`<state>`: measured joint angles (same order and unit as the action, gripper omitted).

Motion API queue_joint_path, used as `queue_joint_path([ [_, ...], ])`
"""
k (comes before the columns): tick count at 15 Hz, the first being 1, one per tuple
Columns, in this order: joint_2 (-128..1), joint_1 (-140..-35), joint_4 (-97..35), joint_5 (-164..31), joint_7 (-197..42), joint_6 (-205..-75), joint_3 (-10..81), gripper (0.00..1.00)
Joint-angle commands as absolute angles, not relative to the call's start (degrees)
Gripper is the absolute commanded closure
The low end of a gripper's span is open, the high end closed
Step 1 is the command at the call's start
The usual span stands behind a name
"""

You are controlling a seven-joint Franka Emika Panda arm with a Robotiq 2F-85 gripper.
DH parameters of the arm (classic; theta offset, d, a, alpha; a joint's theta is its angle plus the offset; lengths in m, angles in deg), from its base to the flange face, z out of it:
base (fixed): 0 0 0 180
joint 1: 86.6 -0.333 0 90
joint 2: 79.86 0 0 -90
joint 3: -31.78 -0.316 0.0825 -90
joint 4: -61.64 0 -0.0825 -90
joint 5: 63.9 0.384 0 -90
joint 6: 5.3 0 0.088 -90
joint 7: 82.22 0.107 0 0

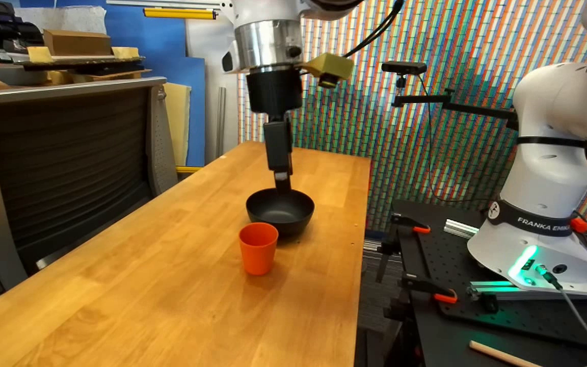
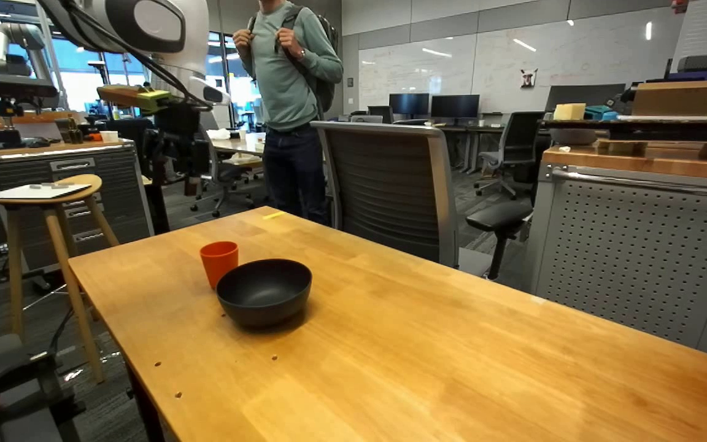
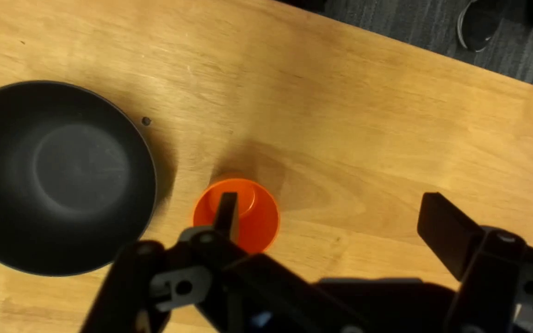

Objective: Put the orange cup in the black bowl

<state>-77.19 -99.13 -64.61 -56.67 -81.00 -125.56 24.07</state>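
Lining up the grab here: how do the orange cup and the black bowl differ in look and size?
Colour: the cup is bright orange; the bowl is black.
Width: the cup has the narrower mouth; the bowl's is much wider.
Shape: the cup is taller than it is wide, while the bowl is wide and shallow.
Shared: both sit upright on the table, with round, open tops.

Beside table (image 2: 488, 362): office chair (image 2: 387, 190) | near table: wooden stool (image 2: 88, 182) | past table: multicoloured wall (image 1: 337, 120) | well beyond table: whiteboard (image 2: 593, 61), windows (image 2: 73, 72) | below table: carpet (image 3: 405, 23)
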Motion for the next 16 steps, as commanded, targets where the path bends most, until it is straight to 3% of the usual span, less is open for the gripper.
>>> queue_joint_path([
  [1, -65.6, -99.3, -52.9, -60.0, -78.2, -122.6, 22.4, 0.00],
  [16, -48.5, -98.7, -41.6, -58.6, -75.3, -118.8, 23.3, 0.00],
])
